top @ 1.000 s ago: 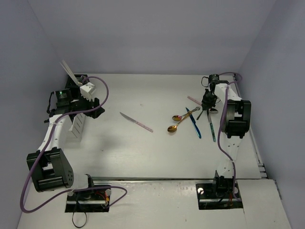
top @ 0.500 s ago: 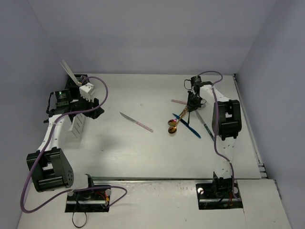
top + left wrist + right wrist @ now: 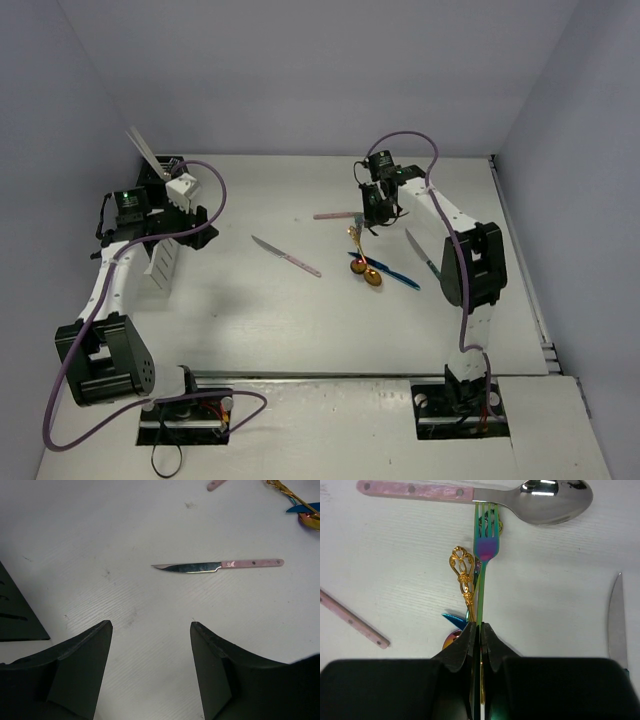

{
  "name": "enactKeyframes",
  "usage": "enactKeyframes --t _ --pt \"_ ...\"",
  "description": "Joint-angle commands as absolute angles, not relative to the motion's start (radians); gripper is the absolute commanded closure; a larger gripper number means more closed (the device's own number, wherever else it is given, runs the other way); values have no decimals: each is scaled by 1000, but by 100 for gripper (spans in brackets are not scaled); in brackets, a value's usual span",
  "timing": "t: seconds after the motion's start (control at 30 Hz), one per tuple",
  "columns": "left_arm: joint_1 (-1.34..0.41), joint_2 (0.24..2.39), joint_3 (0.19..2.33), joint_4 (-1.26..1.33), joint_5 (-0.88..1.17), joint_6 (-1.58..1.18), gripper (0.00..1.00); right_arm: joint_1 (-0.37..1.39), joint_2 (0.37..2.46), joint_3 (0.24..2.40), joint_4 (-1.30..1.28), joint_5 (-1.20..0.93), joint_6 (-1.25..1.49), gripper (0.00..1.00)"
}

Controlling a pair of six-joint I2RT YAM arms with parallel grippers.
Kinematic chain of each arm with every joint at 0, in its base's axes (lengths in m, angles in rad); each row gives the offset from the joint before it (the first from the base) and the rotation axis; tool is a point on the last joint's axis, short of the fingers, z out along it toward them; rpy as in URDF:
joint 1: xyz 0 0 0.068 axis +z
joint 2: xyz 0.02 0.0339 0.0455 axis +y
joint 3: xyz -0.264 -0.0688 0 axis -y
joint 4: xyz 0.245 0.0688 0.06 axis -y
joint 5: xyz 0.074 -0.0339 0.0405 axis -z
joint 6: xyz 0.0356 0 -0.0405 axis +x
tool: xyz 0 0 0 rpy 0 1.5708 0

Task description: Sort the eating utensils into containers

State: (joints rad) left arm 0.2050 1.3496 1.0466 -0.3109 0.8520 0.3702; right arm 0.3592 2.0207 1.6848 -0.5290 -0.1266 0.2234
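At the far left of the top view, thin pale sticks [image 3: 140, 148] poke up from a black slatted upright caddy [image 3: 155, 173]. A white slatted upright caddy [image 3: 162, 262] stands just below it in the frame. The left arm reaches up past both. In the left wrist view the black caddy's wall fills the left edge. The left hand [image 3: 150, 675] hangs released over bare white tabletop [image 3: 250, 320], its two dark fingers [image 3: 82, 665] wide apart with nothing between them.

Right of the caddies, near the middle of the top view, a silver knife with a pink riveted handle [image 3: 287, 256] lies flat and alone, blade toward the upper left. In the left wrist view it sits just above centre.

Further right, in the upper centre-right, the right hand [image 3: 372, 208] hovers over a cluster of utensils. Its wrist view shows the fingers clenched on the thin handle of an iridescent rainbow-coloured fork [image 3: 485, 550]. The tines point toward the top of that frame and reach the neck of a silver spoon with a pink riveted handle [image 3: 470, 492]. Whether fork and spoon touch cannot be told.

A gold spoon with an ornate scrolled handle [image 3: 464, 580] lies just left of the fork, and part of a blue-handled piece [image 3: 452, 617] shows beneath it. In the top view the blue piece runs toward the lower right beside a gold bowl. A silver knife blade [image 3: 617, 615] lies flat at the right edge, apart from the rest.
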Motion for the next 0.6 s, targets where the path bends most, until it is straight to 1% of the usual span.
enactKeyframes --t 0.0,0.17,0.37,0.47,0.53,0.57 --pt "212 1299 1076 -295 873 376 39 373 1927 1700 -542 -155 171 100" --pt "212 1298 1083 -305 902 375 39 387 1896 1679 -551 -224 141 100" --pt "212 1293 1074 -246 1022 276 39 405 1852 1663 -549 -279 115 100" --pt "210 1290 1034 -76 1080 -12 39 409 1841 1678 -543 -300 110 100" --pt "206 1288 978 103 1101 -242 39 411 1839 1696 -531 -321 111 100" --pt "195 1291 953 140 1098 -309 39 413 1836 1706 -518 -339 112 100"
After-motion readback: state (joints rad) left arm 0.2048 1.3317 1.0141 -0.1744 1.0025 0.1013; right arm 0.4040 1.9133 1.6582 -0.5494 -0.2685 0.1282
